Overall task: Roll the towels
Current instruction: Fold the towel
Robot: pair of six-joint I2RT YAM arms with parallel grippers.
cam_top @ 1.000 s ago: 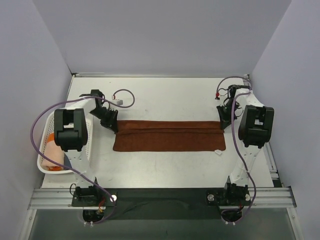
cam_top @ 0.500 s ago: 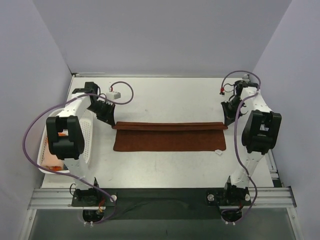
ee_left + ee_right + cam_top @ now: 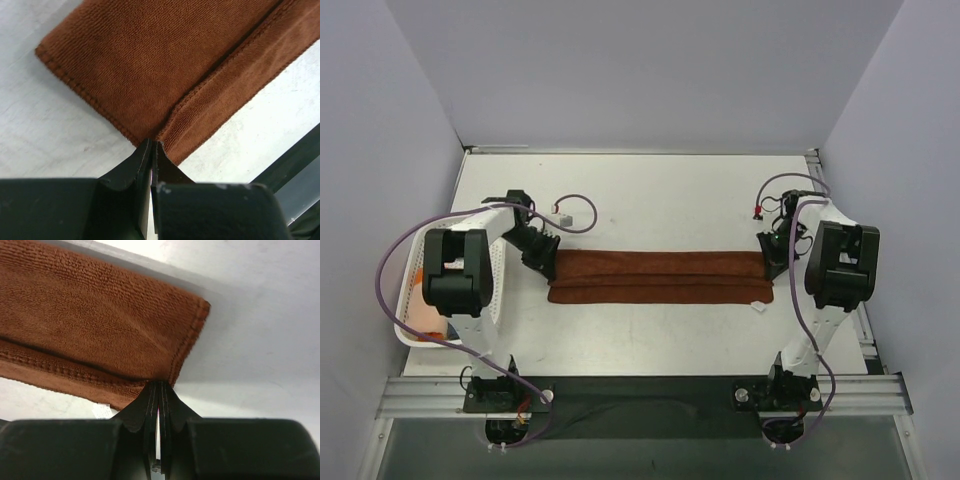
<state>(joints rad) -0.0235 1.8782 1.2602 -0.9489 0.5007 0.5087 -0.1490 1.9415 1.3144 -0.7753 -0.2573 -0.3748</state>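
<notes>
The rust-brown towel (image 3: pixel 660 277) lies as a long strip across the middle of the table, its far part doubled over toward the near edge. Its small white tag (image 3: pixel 758 305) shows at the near right corner. My left gripper (image 3: pixel 546 266) is shut on the towel's left end; in the left wrist view (image 3: pixel 152 146) the jaws pinch the folded corner of the cloth (image 3: pixel 150 65). My right gripper (image 3: pixel 772 262) is shut on the right end; in the right wrist view (image 3: pixel 160 386) they pinch the corner of the cloth (image 3: pixel 90 330). A peach-orange towel (image 3: pixel 428 322) shows partly in the basket. A slate-blue towel also shows partly in the basket.
The white lattice basket (image 3: pixel 498 288) stands at the table's left edge, mostly under my left arm. Purple cables loop beside both wrists. Grey walls close the table on three sides, and a metal rail (image 3: pixel 640 395) runs along the near edge.
Both grippers lifted the towel's far edge and carried it toward the near side. The towel went from a wide flat rectangle to a narrower doubled strip.
</notes>
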